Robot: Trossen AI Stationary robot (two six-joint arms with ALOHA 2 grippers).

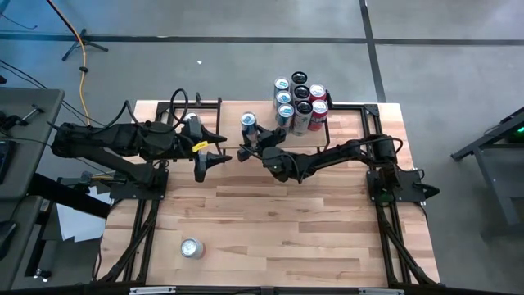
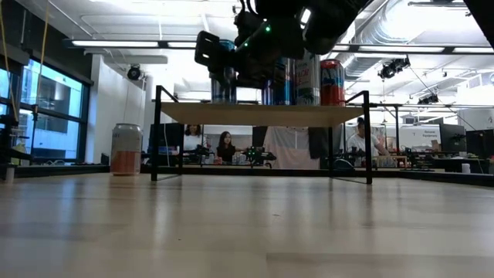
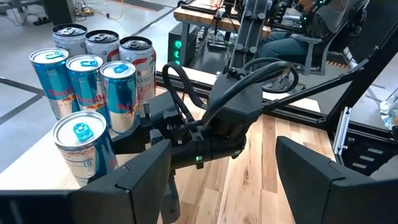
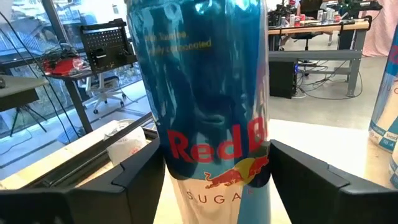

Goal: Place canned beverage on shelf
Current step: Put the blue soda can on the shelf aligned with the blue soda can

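Reaching level across the shelf (image 1: 262, 115), the right tool (image 4: 214, 171) brackets the can (image 4: 205, 93), fingers slightly apart.

Cans on a shelf (image 1: 348, 111) at the far edge of a table (image 1: 270, 221), seen from above.
A cluster of cans (image 1: 300, 100) stands on the shelf's right part; a single can (image 1: 249, 124) stands to their left. Left of the shelf, another can (image 1: 191, 121) stands on the table. One more can (image 1: 191, 247) sits near the front-left.
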